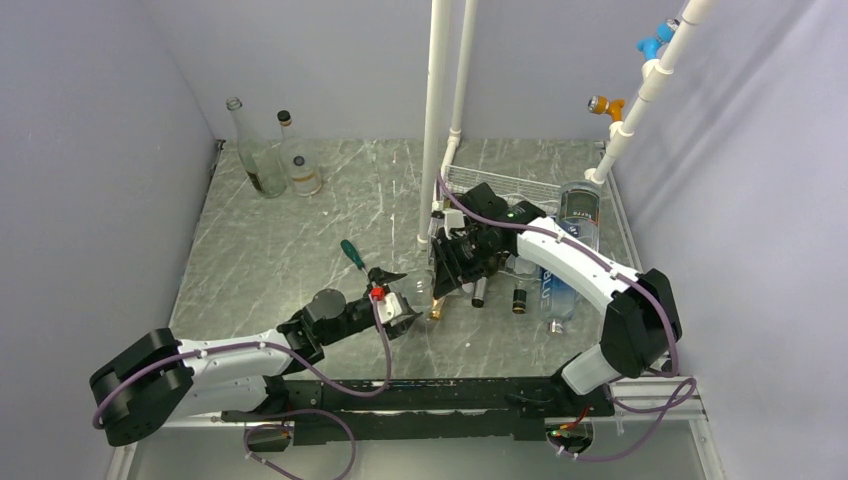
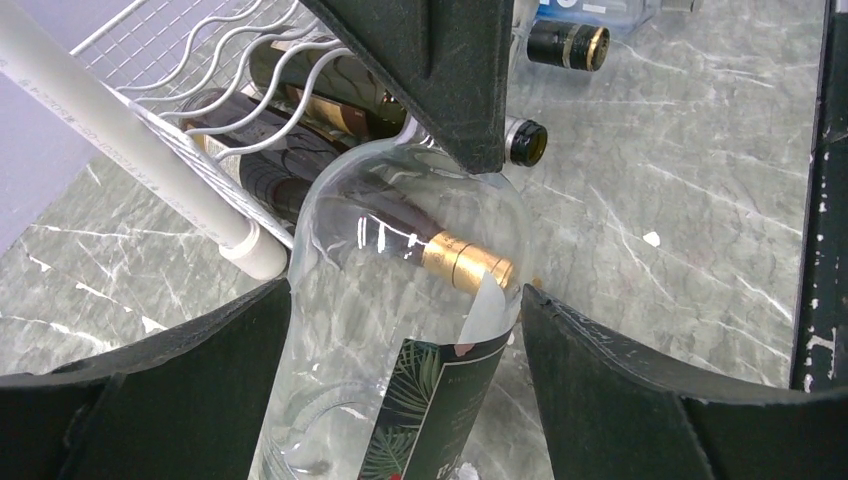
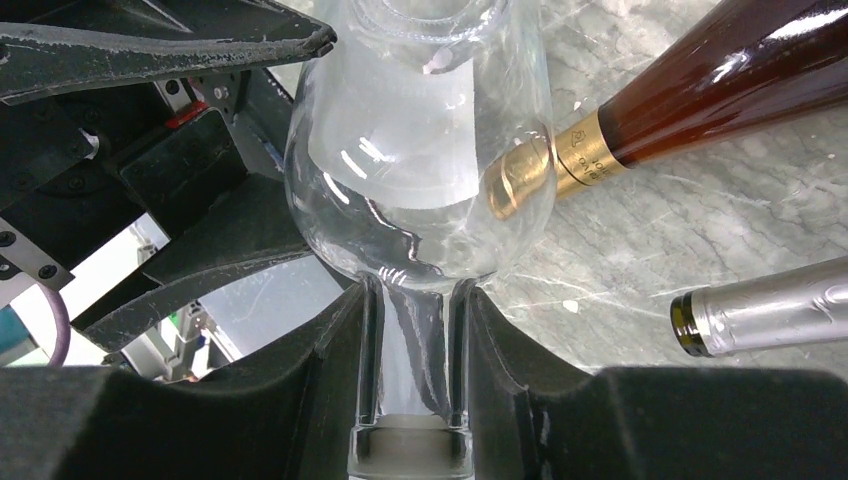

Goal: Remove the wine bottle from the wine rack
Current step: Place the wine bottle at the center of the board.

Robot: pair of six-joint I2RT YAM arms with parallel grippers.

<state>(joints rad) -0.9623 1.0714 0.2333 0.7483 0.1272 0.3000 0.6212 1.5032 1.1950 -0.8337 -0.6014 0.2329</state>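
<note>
- The clear bottle point(image 2: 390, 210) is held between the two grippers, just off the near-left end of the rack point(image 2: 190, 60). It is over bare table, with its neck toward the rack.
- The right gripper point(image 3: 414, 300) is clamped tight on the neck.
- The left gripper point(image 2: 405, 292) straddles the labelled body, jaws wide and right up against the glass on both sides. I cannot tell whether they press it.
- Dark bottles point(image 2: 300, 160) lie in the rack's wavy tiers. A brown bottle point(image 3: 700, 90) with gold foil pokes out just behind the clear one, and a silver-foiled neck point(image 3: 770, 315) lies near it.
- The table point(image 1: 300, 240) is grey-green marble. A green-handled screwdriver point(image 1: 352, 253) lies near the left gripper, and two empty bottles point(image 1: 265, 150) stand in the far-left corner.
- Plain grey walls close in three sides, and white pipes point(image 1: 437, 100) rise beside the rack.
- The left arm lies low along the front edge. The right arm elbows up at the right and reaches back left across the rack's front.
- From above, the clear glass nearly vanishes and the right arm hides part of the rack. The bottle's base is cut off in the left wrist view.
</note>
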